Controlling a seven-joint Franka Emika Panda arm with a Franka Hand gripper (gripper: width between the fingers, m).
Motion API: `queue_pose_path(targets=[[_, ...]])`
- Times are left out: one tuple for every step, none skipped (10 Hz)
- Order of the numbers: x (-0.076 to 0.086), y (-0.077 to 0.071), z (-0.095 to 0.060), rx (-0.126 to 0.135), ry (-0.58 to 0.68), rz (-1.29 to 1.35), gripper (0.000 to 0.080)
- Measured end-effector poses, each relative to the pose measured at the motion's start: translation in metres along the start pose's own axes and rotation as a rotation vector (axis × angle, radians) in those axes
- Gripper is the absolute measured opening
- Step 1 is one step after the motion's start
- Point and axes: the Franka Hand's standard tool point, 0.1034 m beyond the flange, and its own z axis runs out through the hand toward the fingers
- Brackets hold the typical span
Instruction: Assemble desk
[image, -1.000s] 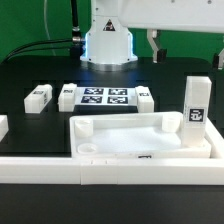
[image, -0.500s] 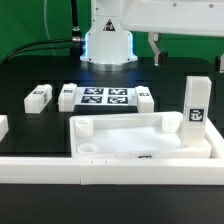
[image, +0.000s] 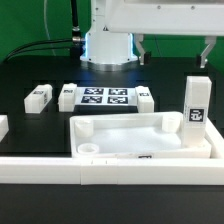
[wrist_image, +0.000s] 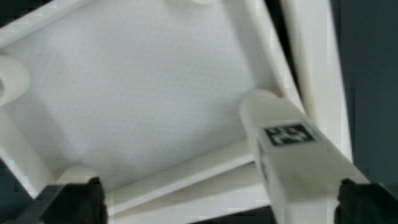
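Note:
The white tray-like desk tabletop (image: 140, 138) lies in the front middle with its raised rim up. It fills the wrist view (wrist_image: 143, 90). One white square leg (image: 197, 106) with a black-and-white tag stands upright in the corner at the exterior view's right, also seen in the wrist view (wrist_image: 285, 140). Loose legs lie on the black table: one (image: 38, 96) at the left and one (image: 144, 97) on each side of the marker board. My gripper (image: 172, 58) hangs open and empty above the tabletop's far side, apart from the upright leg. Its dark fingertips (wrist_image: 71, 205) frame the wrist view.
The marker board (image: 104, 97) lies behind the tabletop. A long white border rail (image: 110, 170) runs along the front. Another white piece (image: 2, 125) shows at the left edge. The robot base (image: 108, 45) stands at the back.
My gripper has shifted toward the exterior view's left, so both fingers now show above the tabletop. The parts on the table have not moved.

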Motion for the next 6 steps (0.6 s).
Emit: queue_pose_path(targets=[[-0.005,0.013,0.006,0.017,-0.003,-0.023,0.0649],[-0.007,0.020,0.009,0.009,0.000,0.003,0.0649],[-0.007,0.016,0.009,0.012,0.000,-0.004,0.0649],[-0.007,0.016,0.010,0.012,-0.001,-0.005,0.0649],[-0.008,0.018,0.013,0.012,0.000,-0.009,0.0649],[-0.012,0.027,0.027,0.028,0.043,-0.016,0.0649]])
